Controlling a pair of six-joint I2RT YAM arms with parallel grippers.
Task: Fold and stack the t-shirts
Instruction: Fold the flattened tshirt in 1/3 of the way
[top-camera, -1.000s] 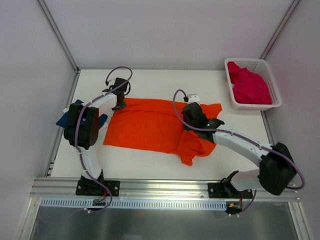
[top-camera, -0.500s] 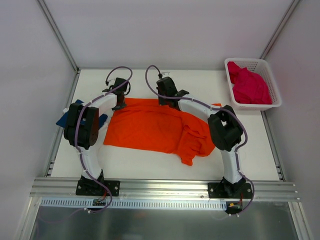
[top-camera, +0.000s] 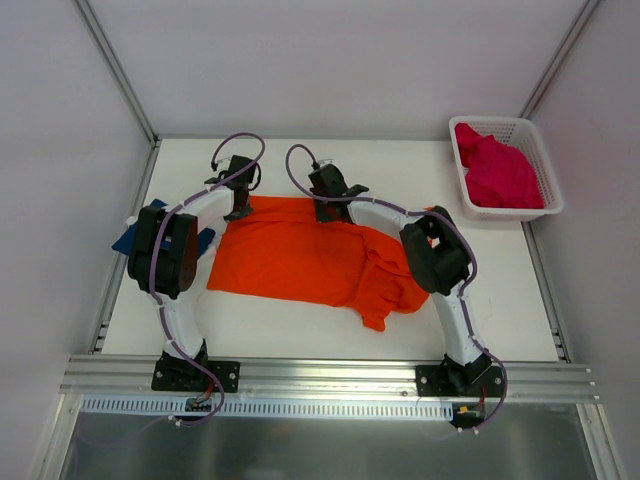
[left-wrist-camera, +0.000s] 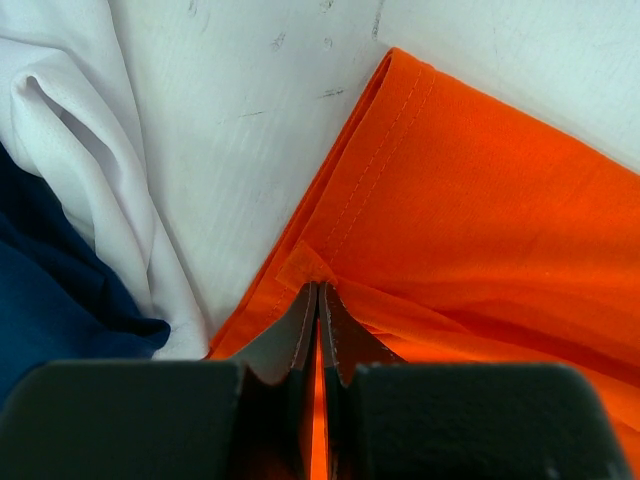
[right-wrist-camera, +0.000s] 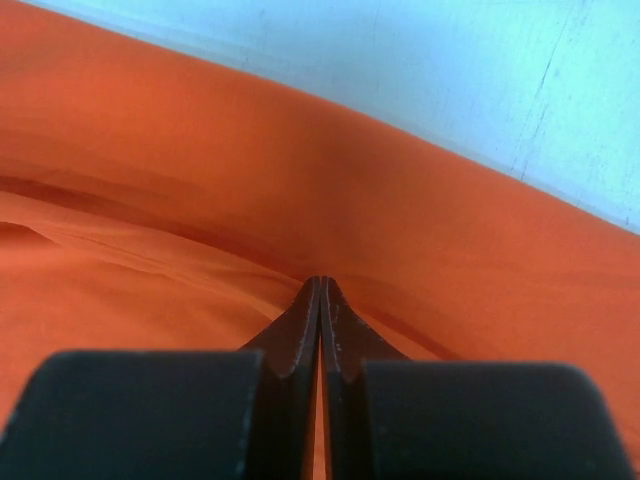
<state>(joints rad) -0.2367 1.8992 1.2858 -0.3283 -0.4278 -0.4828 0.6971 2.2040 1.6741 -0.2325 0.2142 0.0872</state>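
Two end effectors are gripping the upper edge of the bright orange soft-cloth t-shirt (top-camera: 300, 255), which is lying spread on the white counter (top-camera: 290, 165) in the middle of the top view, its long axis running left to right across the frame. The left end effector (top-camera: 238, 208) is sitting at the shirt's upper left corner, fingers pressed together and pinching a small tab of orange cloth. The right end effector (top-camera: 328, 207) is sitting near the middle of that same edge, likewise pressed together on a ridge of orange fabric. From both, the shirt's body is lying toward the lower frame, so the coming fold is probably drawing this edge downward. The bunched right part is lying beyond either grip. The navy blue cloth t-shirt (top-camera: 122, 241) is peeking out beneath the left arm; the magenta pink cloth t-shirt (top-camera: 497, 172) is sitting in the white plastic mesh basket (top-camera: 543, 165) at upper right.
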